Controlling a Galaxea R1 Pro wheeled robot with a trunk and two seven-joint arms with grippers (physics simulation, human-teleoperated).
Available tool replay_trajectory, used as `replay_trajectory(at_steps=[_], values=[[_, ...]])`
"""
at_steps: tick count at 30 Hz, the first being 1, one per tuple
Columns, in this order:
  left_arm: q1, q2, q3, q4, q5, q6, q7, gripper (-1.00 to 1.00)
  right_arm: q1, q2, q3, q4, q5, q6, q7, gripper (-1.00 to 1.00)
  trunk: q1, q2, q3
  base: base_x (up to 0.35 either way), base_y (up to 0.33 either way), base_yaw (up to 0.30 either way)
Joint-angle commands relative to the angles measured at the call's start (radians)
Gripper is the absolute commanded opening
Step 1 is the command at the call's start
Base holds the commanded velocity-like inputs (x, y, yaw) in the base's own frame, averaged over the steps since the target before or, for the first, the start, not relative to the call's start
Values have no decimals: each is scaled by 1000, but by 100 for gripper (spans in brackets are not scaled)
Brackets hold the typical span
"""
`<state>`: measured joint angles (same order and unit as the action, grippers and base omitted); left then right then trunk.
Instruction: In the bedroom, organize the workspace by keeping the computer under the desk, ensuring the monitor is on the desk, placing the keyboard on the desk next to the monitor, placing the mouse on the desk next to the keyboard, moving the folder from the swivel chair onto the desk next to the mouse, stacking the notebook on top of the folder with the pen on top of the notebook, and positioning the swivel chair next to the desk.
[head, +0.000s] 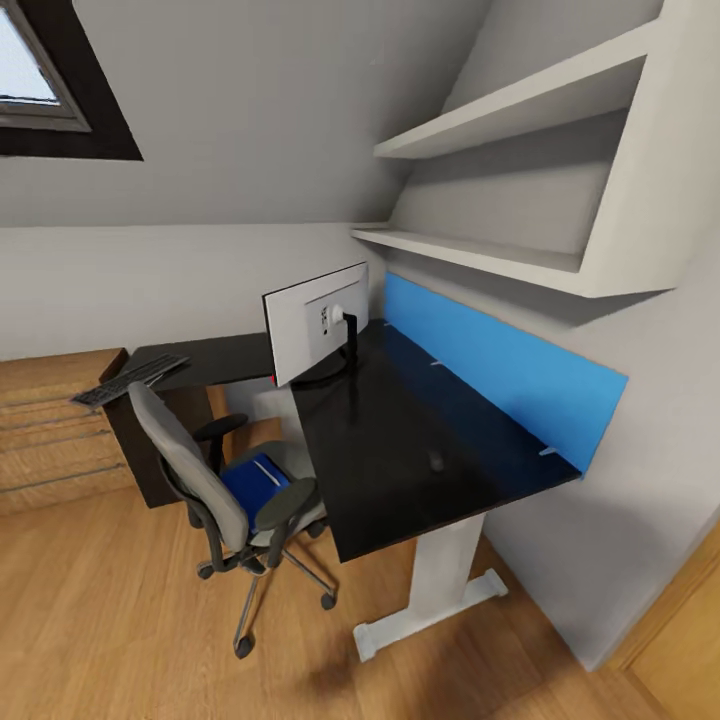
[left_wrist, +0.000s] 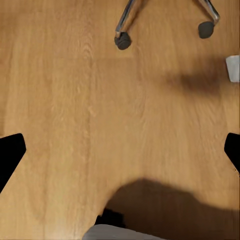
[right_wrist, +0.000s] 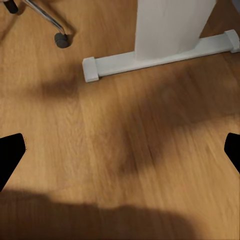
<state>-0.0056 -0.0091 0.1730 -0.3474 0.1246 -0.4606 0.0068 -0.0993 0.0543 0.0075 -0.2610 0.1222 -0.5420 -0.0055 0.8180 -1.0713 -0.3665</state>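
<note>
Nearest the robot is bare oak floor (head: 120, 620); both wrist views look down on it, and each claw, the left claw (left_wrist: 120, 150) and the right claw (right_wrist: 120, 150), shows two dark fingertips at the picture's opposite edges, spread wide with nothing between them. Beyond that stands the swivel chair (head: 200, 480), drawn up against the near corner of the tabletop (head: 400, 450), its chrome legs and casters on the planks. On its grey seat lies the blue folder (head: 255, 480), flat, with a pale strip across it that may be another item, though I cannot tell. The folder should prove light and fairly stiff but thin and smooth, so it is best pinched at a free edge overhanging or raised off the soft seat, since the padding will yield under a downward press. On the near part of the tabletop a small dark mouse (head: 436, 462) sits on the glossy black surface about midway between its front edge and the blue back panel (head: 500, 375). Past the chair, the monitor (head: 315, 325) stands on the tabletop at its inner corner, back turned this way. Farthest off, the keyboard (head: 130, 382) rests at the tabletop's distant end beside a light-wood drawer chest (head: 50, 430).
</note>
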Motion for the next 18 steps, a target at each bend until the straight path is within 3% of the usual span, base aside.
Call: replay_trajectory(at_steps=[1, 4, 7, 18], values=[[-1, 0, 4, -1, 10, -35, 0, 100, 0, 0, 0, 0, 4, -3, -1, 100, 0, -1, -1, 0, 0, 278], [-1, -2, 12, 2, 9, -108, -6, 100, 0, -1, 0, 0, 4, -3, -1, 100, 0, -1, -1, 0, 0, 278], [-1, -3, 13, 15, 7, -131, -6, 100, 0, -1, 0, 0, 4, -3, -1, 100, 0, -1, -1, 0, 0, 278], [-1, -3, 11, 31, 6, -139, -4, 100, 0, -1, 0, -1, 4, -3, -1, 100, 0, -1, -1, 0, 0, 278]])
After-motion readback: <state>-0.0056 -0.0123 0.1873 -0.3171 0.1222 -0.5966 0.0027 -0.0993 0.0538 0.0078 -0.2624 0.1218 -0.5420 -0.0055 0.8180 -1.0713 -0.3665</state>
